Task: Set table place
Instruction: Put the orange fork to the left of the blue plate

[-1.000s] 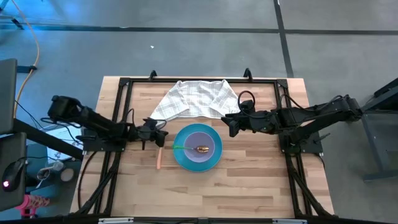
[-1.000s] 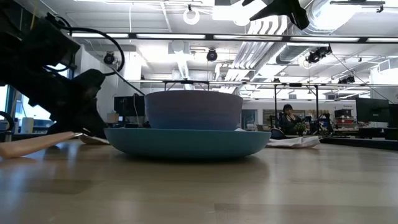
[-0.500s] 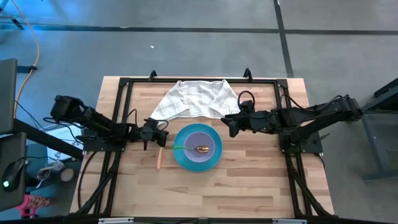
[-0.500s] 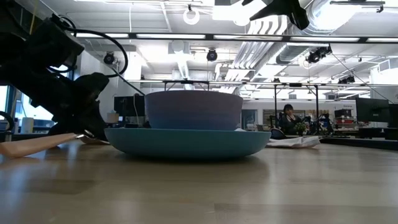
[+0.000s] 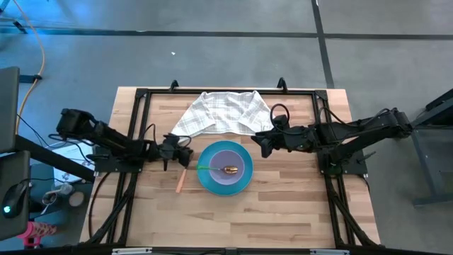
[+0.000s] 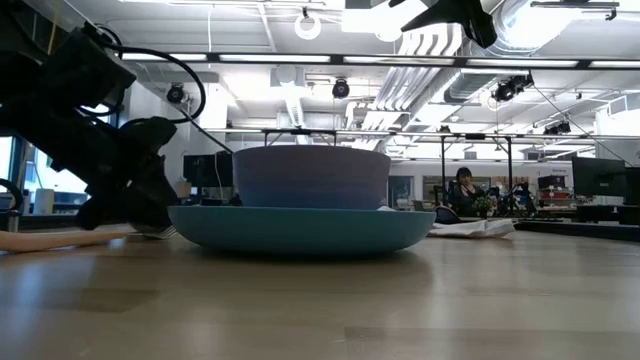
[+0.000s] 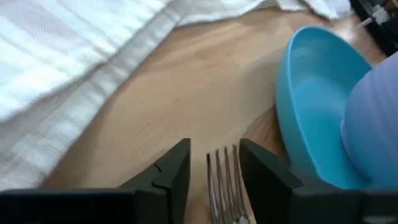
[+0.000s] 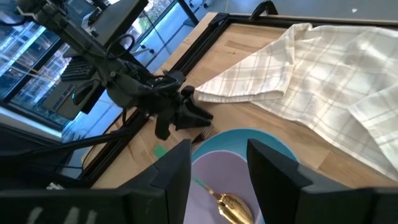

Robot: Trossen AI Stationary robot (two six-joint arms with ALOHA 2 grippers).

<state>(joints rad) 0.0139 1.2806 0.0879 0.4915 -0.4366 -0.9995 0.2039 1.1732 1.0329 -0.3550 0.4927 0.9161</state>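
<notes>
High view: blue plate [image 5: 241, 183] w/ lavender bowl [image 5: 228, 164] & spoon [image 5: 225, 170] mid table [image 5: 283, 212]; fork [image 5: 180, 180] just left of plate. Left wrist: left end effector [image 7: 214, 171] open, fingers either side of fork tines. Right wrist: right end effector [image 8: 219, 163] open high over table, right of and behind bowl.

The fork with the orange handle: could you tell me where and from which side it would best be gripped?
Probably by the neck, just behind the tines. The fork lies flat left of the blue plate, and the left gripper already straddles its tines from above, fingers open. The plate crowds the right, so come from above.
</notes>
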